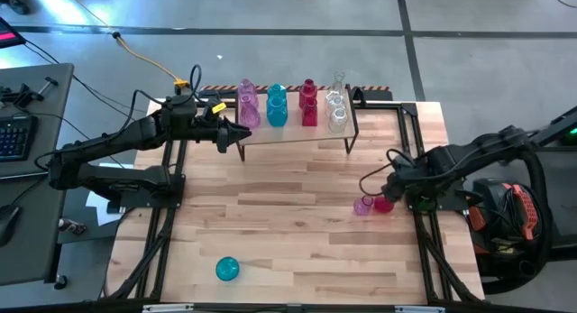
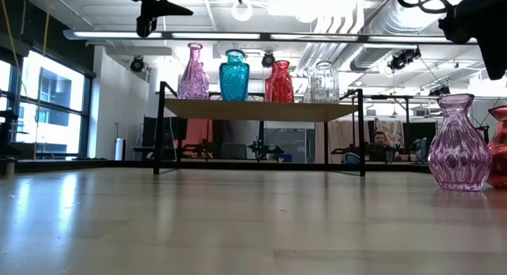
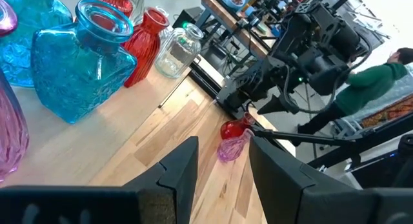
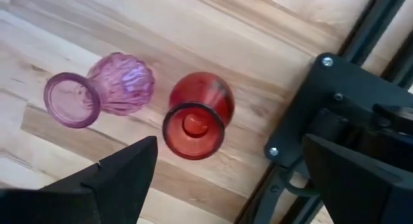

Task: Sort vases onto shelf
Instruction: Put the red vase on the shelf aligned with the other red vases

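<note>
The shelf stands at the table's far middle. It carries pink, teal, red and clear vases. A pink vase and a red vase stand upright side by side on the table near its right edge. A round teal vase sits near the front edge. My left gripper is open and empty, held in the air just off the shelf's left end. My right gripper is wide open and points down, above and just beside the red vase.
Black frame rails run along the table's left and right sides, and a black bracket lies close to the red vase. A person in green is beyond the table's right side. Bare wood fills the table's middle.
</note>
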`<state>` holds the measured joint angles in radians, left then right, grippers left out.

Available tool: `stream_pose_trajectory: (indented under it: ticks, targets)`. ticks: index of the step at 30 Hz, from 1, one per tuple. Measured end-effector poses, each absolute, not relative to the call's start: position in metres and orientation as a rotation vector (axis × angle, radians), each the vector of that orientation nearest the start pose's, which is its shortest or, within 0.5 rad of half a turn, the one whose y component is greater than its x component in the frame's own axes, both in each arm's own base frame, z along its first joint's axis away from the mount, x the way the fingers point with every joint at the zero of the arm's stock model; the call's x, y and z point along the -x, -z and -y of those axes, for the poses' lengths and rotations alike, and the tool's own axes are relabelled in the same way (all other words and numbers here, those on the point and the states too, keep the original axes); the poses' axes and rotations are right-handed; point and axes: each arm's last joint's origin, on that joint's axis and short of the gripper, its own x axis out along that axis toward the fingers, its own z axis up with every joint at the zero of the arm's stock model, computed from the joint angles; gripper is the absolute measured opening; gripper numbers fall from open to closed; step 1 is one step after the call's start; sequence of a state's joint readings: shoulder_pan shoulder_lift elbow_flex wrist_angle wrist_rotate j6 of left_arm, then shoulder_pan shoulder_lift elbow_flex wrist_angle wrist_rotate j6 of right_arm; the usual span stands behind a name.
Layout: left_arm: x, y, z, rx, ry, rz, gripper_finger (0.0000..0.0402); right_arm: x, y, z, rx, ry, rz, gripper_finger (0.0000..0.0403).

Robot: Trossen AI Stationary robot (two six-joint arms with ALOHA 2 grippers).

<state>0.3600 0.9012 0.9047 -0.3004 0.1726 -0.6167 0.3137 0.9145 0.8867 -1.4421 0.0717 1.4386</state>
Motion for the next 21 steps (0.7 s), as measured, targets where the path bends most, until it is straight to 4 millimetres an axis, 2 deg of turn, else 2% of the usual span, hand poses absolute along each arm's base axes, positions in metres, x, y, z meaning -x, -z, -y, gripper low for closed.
stream_pose_trajectory:
  ticks: [14, 21]
  targets:
    - [-0.182, -0.343, -0.063, 0.689, -0.27, -0.223, 0.0131, -0.122, -0.258, -0.043, -0.816, 0.927, -1.352, 0.0366]
    - [-0.182, -0.343, -0.063, 0.689, -0.27, -0.223, 0.0131, -0.122, -0.227, -0.044, -0.823, 0.926, -1.369, 0.0366]
